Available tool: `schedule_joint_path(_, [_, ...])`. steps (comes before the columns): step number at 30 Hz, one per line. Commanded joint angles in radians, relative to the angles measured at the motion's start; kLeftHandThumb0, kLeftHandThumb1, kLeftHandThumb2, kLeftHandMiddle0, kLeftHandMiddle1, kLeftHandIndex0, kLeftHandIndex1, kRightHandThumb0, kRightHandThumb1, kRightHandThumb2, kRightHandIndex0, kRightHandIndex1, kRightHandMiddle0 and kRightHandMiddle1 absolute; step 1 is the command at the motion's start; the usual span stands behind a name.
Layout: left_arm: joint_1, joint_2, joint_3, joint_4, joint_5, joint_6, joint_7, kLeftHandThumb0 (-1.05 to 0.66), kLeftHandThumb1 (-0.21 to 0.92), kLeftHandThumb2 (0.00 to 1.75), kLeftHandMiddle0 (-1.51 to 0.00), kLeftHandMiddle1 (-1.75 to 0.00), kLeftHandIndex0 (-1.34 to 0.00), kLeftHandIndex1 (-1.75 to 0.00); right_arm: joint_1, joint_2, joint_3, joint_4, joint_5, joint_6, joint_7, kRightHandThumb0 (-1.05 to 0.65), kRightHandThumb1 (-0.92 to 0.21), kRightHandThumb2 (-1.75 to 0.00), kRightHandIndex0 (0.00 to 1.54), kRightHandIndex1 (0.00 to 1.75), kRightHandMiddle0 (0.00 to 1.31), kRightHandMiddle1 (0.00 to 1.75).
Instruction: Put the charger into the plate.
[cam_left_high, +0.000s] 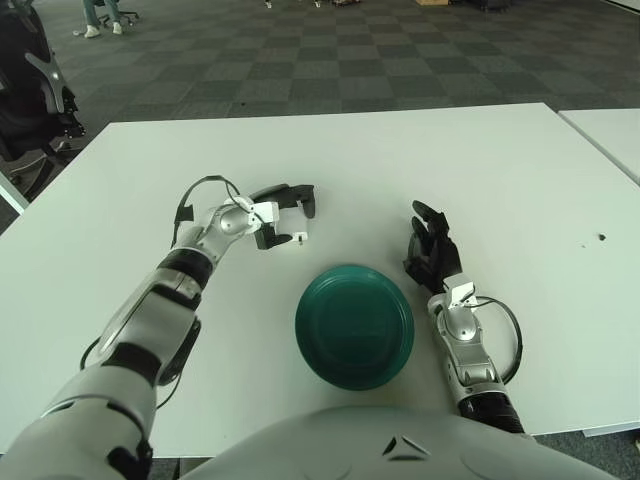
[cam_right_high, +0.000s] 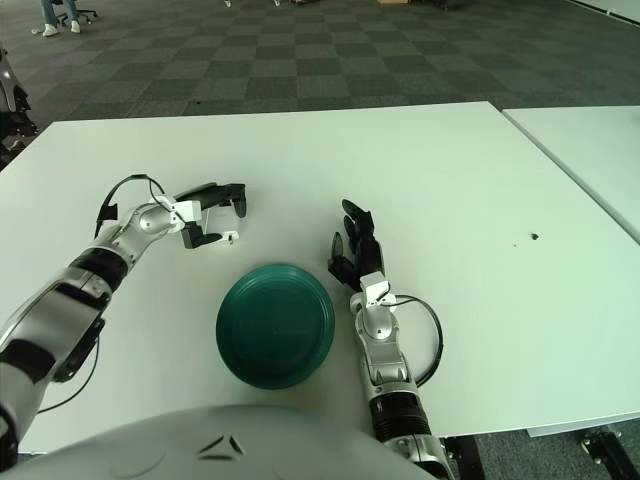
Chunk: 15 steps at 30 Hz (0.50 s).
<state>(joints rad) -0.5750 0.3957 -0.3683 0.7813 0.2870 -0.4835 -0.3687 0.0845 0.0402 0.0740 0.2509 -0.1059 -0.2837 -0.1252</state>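
The charger (cam_left_high: 299, 238) is a small white block on the white table (cam_left_high: 400, 160), just beyond the far left rim of the dark green plate (cam_left_high: 354, 325). My left hand (cam_left_high: 297, 222) reaches in from the left. Its upper fingers (cam_left_high: 296, 194) are spread above the charger and its thumb tip is right beside it. The fingers are not closed on the charger. My right hand (cam_left_high: 432, 250) shows beside the plate, on its right, with the fingers relaxed and holding nothing.
A second white table (cam_left_high: 610, 135) stands at the far right. A black chair (cam_left_high: 30, 100) is beyond the table's left corner. A small dark speck (cam_left_high: 601, 238) lies on the table at the right.
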Motion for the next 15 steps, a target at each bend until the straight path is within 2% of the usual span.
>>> schedule_joint_path(1, [0.129, 0.05, 0.1, -0.361, -0.122, 0.141, -0.076, 0.0, 0.09, 1.55, -0.79, -1.66, -0.57, -1.75, 0.085, 0.02, 0.013, 0.178, -0.002, 0.118, 0.006, -0.77, -0.92, -0.86, 0.31, 0.04, 0.0, 0.71])
schedule_joint_path(5, [0.165, 0.051, 0.128, -0.506, -0.144, 0.192, -0.079, 0.0, 0.11, 1.54, -0.76, -1.69, -0.56, -1.75, 0.08, 0.019, 0.026, 0.19, -0.007, 0.088, 0.018, -0.78, -0.92, -0.87, 0.32, 0.05, 0.0, 0.72])
schedule_joint_path(11, [0.201, 0.053, 0.15, -0.629, -0.175, 0.22, -0.109, 0.0, 0.11, 1.56, -0.74, -1.74, -0.56, -1.75, 0.08, 0.022, 0.034, 0.197, -0.006, 0.053, 0.028, -0.78, -0.92, -0.89, 0.33, 0.04, 0.0, 0.74])
schedule_joint_path(15, [0.259, 0.051, 0.128, -0.832, -0.179, 0.273, -0.149, 0.0, 0.08, 1.58, -0.78, -1.72, -0.57, -1.75, 0.081, 0.019, 0.039, 0.198, -0.014, 0.029, 0.026, -0.77, -0.92, -0.9, 0.33, 0.04, 0.0, 0.75])
